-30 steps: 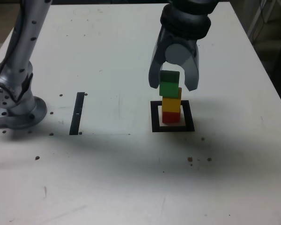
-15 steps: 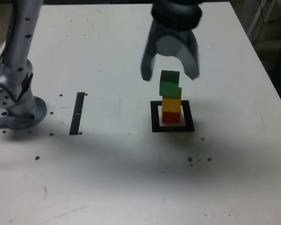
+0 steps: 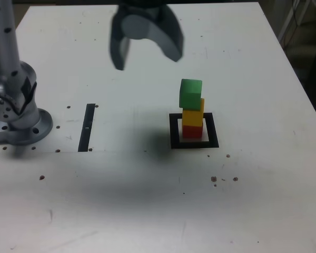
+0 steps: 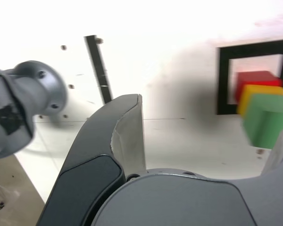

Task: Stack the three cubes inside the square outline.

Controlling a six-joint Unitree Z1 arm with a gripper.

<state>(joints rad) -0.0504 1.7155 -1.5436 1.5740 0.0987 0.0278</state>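
Observation:
Three cubes stand stacked inside the black square outline [image 3: 174, 132]: the red cube [image 3: 192, 131] at the base, the yellow cube [image 3: 193, 116] on it, and the green cube [image 3: 190, 94] on top, shifted a little toward the exterior view's left. My gripper [image 3: 146, 59] hangs open and empty above the table, up and to the exterior view's left of the stack. The wrist view shows the same stack, green cube [image 4: 269, 117] over yellow cube [image 4: 253, 93] over red cube [image 4: 255, 80], within the square outline [image 4: 223, 80], beside one grey finger [image 4: 125, 136].
A thin black strip [image 3: 87, 127] lies on the white table [image 3: 158, 200], at the exterior view's left of the outline. The arm's grey base [image 3: 18, 113] stands at the far left. Small dark specks dot the tabletop.
The gripper, earlier open around the green cube atop the stack, has risen and swung toward the exterior view's left. The stack stays standing by itself.

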